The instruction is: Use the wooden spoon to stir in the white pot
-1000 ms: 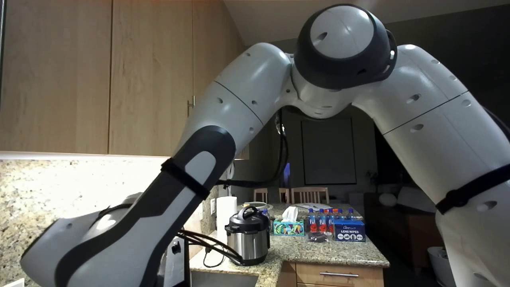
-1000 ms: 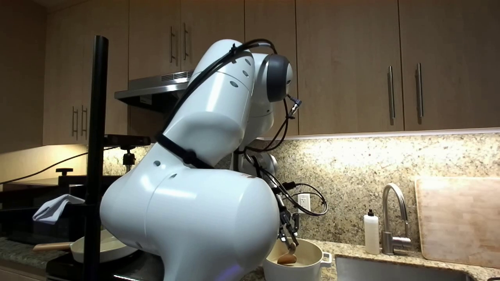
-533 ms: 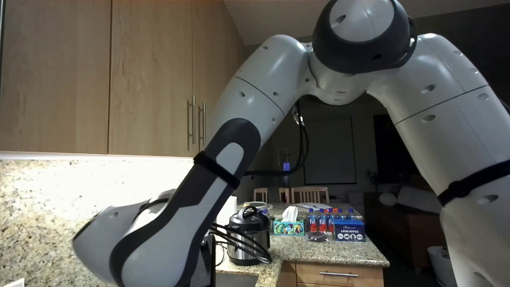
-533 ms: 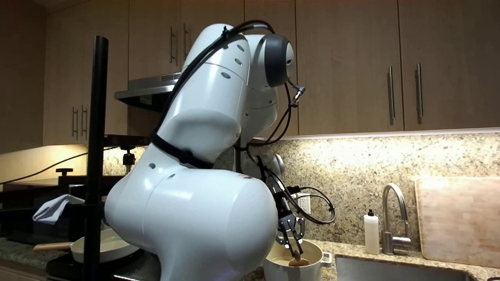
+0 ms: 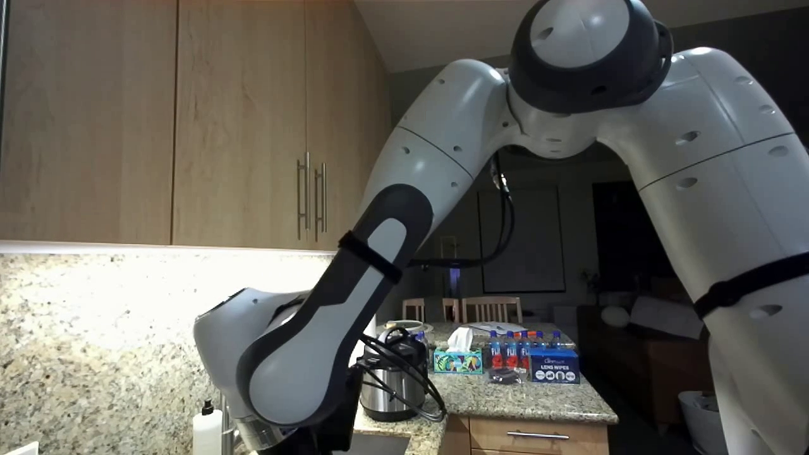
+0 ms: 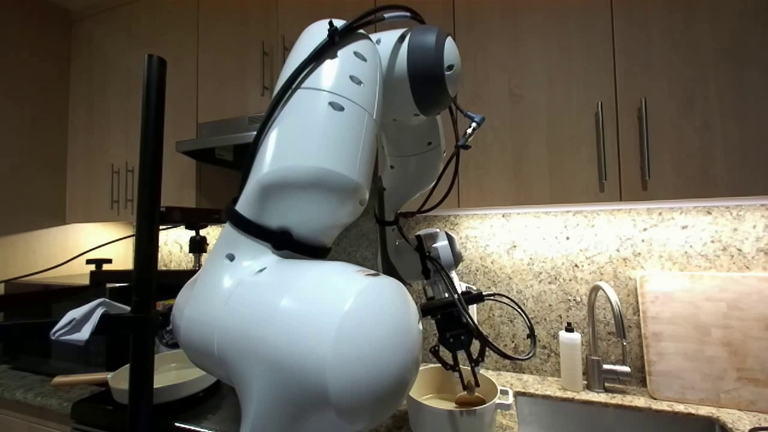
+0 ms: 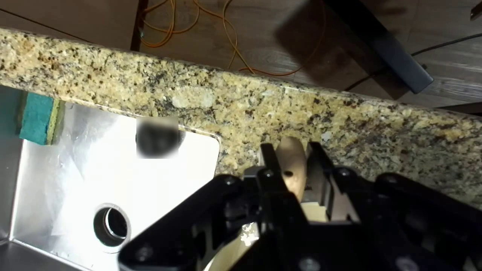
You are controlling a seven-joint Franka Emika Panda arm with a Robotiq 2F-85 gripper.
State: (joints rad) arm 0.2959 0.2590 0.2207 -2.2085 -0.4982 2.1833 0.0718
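The gripper (image 6: 470, 384) is clamped on the wooden spoon (image 7: 293, 163), above the white pot (image 6: 447, 420); well apart, a box (image 5: 554, 366) is marked "LENS WIPES".

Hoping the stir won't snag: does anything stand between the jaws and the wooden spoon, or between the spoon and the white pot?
Nothing visible does. In the wrist view the jaws grip the wooden spoon directly, and in an exterior view its head sits inside the white pot, whose inside is partly hidden.
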